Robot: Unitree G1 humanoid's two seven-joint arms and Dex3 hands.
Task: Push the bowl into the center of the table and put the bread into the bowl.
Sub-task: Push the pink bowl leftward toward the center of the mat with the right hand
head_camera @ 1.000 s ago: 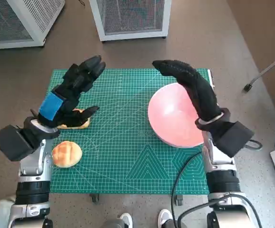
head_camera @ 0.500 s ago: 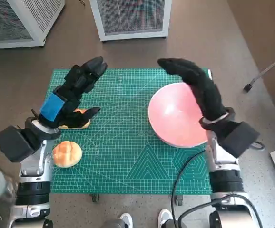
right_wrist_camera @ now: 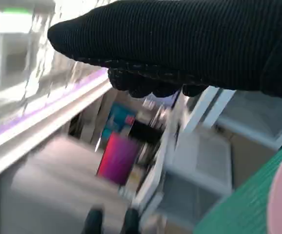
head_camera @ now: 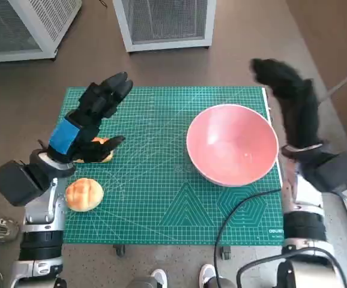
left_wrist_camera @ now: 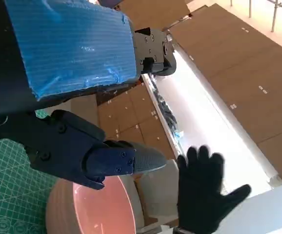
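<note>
This looks like a robotics lab: a green gridded cutting mat (head_camera: 161, 180) covers the small surface, white perforated-metal cabinets (head_camera: 164, 21) stand on the brown floor (head_camera: 251, 42) (a black cable (head_camera: 230, 219) trails across the mat).

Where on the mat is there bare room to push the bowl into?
The widest bare stretch is mid-mat, between the pink bowl and the left hand, running to the mat's near edge. The left side is crowded: a bun near the edge, more bread under the left hand.
</note>
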